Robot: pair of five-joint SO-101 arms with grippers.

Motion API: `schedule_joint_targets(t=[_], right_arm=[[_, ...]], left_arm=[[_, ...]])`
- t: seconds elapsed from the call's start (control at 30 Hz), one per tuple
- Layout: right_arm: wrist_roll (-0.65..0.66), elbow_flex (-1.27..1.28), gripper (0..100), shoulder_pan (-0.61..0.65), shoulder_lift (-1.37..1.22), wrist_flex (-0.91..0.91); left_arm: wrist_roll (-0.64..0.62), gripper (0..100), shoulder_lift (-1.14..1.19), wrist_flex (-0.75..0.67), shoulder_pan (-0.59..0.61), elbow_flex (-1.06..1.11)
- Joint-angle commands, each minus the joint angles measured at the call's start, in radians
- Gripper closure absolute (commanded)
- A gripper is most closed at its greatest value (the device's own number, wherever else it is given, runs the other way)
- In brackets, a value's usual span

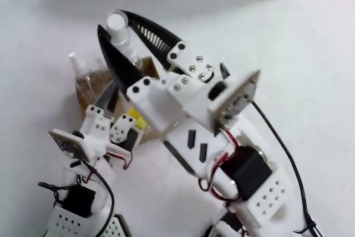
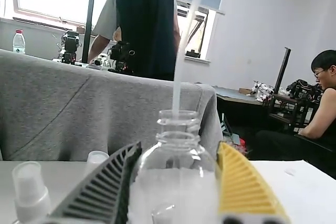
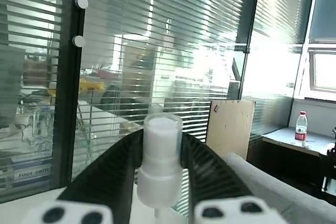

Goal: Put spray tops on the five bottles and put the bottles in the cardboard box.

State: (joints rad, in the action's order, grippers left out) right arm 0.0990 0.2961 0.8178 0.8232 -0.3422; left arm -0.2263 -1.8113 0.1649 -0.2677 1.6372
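My right gripper (image 1: 111, 20) is shut on a white spray top (image 1: 117, 23), held high between its black fingers (image 3: 118, 171); the spray top (image 3: 159, 166) stands upright. Its thin dip tube (image 2: 181, 56) runs down into the open neck of a clear bottle (image 2: 177, 182). My left gripper (image 2: 180, 150) is shut on this bottle, with the grey finger (image 2: 102, 190) on one side and the yellow one (image 2: 244, 184) on the other. In the high view the left gripper (image 1: 122, 106) and the bottle (image 1: 135, 58) are over the cardboard box (image 1: 94, 84).
A capped bottle (image 1: 77, 66) stands at the box's far left corner. Two capped bottles (image 2: 29, 192) (image 2: 97, 158) stand close beside the held one. The right arm's body (image 1: 194, 115) covers the table's middle. A grey sofa back (image 2: 63, 108) lies beyond the table's far edge.
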Motion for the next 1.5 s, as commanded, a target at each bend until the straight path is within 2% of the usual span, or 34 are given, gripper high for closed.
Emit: schedule_joint_targets(t=[0.0, 0.17, 0.3, 0.43, 0.6, 0.8, 0.93, 1.1, 1.3, 1.47], right_arm=[[0.011, 0.029, 98.1, -0.039, 0.008, 0.008], [-0.086, 0.092, 97.8, -0.065, 0.007, 0.008], [-0.086, 0.097, 96.6, -0.064, -0.001, -0.068], [-0.094, 0.066, 86.4, -0.059, -0.004, -0.179], [-0.087, 0.031, 86.1, -0.038, -0.004, -0.226], [-0.094, -0.135, 79.4, -0.042, -0.002, -0.328], [-0.094, -0.207, 81.0, -0.042, 0.007, -0.437], [-0.094, -0.267, 98.6, -0.090, 0.008, -0.595], [-0.095, -0.273, 95.8, -0.176, 0.035, -0.731], [-0.097, -0.270, 95.8, -0.197, 0.101, -0.898]], left_arm=[[-0.003, 98, -0.019, -0.032, -0.007, -0.009], [-0.003, 98, -0.019, -0.034, -0.007, -0.011], [-0.003, 98, -0.019, -0.034, -0.007, -0.011], [-0.003, 98, -0.019, -0.034, -0.007, -0.012], [-0.003, 98, -0.019, -0.034, -0.007, -0.015], [-0.003, 98, -0.019, -0.029, -0.007, -0.015], [-0.003, 98, -0.019, -0.026, 0.001, -0.029], [-0.005, 98, -0.019, -0.026, 0.128, -0.107], [-0.005, 98, -0.019, -0.018, 0.274, -0.130], [-0.005, 98, -0.019, 0.052, 0.329, -0.130]])
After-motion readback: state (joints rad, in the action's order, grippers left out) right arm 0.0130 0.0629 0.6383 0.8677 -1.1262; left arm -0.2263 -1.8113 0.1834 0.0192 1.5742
